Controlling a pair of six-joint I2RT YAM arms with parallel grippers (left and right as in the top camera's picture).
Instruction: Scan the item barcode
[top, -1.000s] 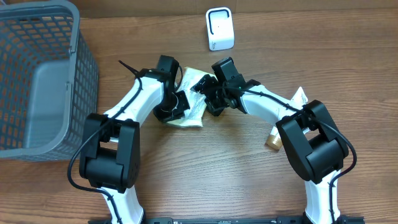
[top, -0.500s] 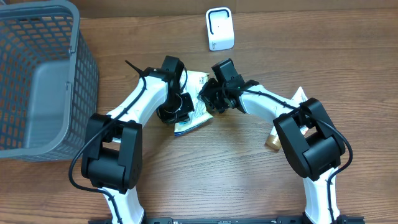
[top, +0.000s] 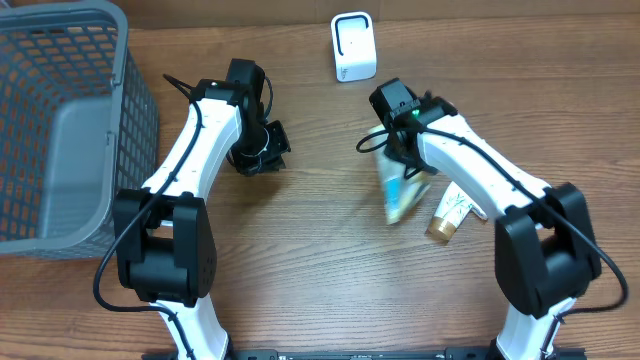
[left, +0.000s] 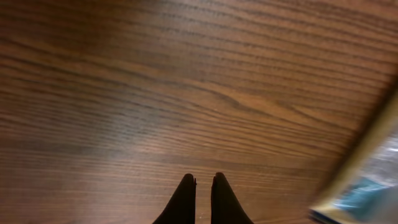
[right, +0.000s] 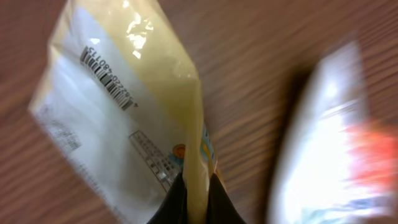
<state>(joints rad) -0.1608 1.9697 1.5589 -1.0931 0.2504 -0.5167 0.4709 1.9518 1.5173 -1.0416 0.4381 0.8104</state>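
You're pinching the pouch (right: 124, 118) w/ the right gripper (right: 196, 202): jaws pressed together on one thin edge, nothing else in the grip. The rest of the pack is hanging free over the table (top: 320, 290), right of centre, on the near side of the scanner (top: 353, 46) and just beside a tube (top: 448, 214) lying under your forearm.

Going by how it's drooping and creasing, you're handling a light, soft film pack. It's floppy, glossy, prob. slippery, and not fragile. An edge pinch like this is looking adequate for the weight, but the pack is likely swinging and twisting as you move, so go slow. The barcode (right: 107, 76) is sitting on the white face toward the end away from your fingers, so the grip isn't covering it. Glare is showing on the film, which could spoil a read; a flat, square presentation is prob. what you're needing. If it's curling too much, the free edge opposite your pinch is the place for a 2nd hold.

The left gripper (left: 202, 198) is closed and empty, hovering low over bare wood, well apart from the pouch.

The surface is smooth, flat wood-grain. There's open wood btw pouch and scanner, and nothing is blocking that path. The grey basket (top: 135, 90) is standing far left, out of your way. The tube is the only thing crowding the pouch.
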